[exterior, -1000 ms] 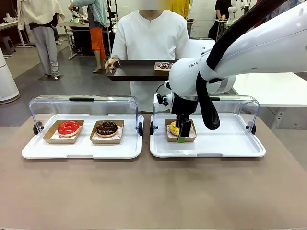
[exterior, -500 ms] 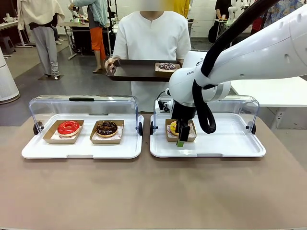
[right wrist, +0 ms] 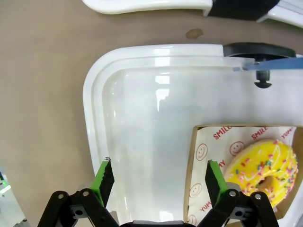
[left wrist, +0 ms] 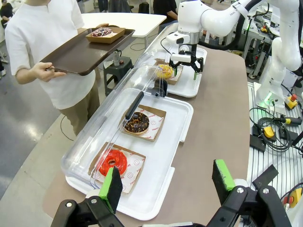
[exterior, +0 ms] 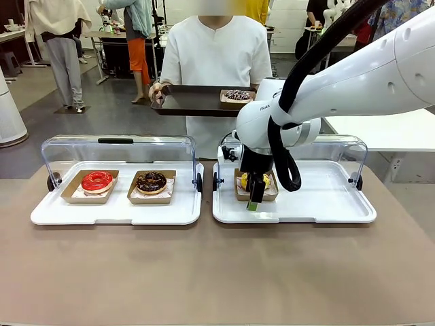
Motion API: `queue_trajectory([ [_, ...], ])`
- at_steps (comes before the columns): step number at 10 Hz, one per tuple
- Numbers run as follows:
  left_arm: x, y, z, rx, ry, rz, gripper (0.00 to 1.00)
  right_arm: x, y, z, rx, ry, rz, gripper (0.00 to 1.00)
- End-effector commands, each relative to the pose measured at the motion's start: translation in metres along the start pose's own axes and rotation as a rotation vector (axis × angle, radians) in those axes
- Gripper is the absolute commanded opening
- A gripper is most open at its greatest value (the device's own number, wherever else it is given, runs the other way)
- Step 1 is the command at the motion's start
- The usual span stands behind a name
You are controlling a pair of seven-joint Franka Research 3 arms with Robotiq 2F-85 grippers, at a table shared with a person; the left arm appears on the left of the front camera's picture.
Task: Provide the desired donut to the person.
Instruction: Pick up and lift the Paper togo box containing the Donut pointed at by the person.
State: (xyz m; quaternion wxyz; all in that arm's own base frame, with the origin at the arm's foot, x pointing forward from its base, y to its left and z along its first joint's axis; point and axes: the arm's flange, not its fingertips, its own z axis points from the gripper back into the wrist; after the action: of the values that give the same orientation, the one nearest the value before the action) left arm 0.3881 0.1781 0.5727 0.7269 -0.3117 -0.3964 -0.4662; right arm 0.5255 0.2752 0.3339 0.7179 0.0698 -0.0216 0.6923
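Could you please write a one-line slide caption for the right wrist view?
Open right gripper above the white tray, offset to one side of the yellow donut.

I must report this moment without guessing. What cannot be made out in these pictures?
- Front view: the yellow donut is mostly hidden behind the right gripper.
- Right wrist view: its box is cut off by the right and bottom edges.
- Front view: the donut on the brown tray is too small to tell its topping.
- Front view: the right arm hides the tray's right end.
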Motion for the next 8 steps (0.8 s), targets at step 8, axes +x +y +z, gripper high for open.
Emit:
queue_trajectory([
  [8, 0.001, -0.001, 0.001, -0.003, -0.002, -0.003, 1.0, -0.003, -0.018, -0.023, 0.0, 0.024, -0.06, 1.0],
])
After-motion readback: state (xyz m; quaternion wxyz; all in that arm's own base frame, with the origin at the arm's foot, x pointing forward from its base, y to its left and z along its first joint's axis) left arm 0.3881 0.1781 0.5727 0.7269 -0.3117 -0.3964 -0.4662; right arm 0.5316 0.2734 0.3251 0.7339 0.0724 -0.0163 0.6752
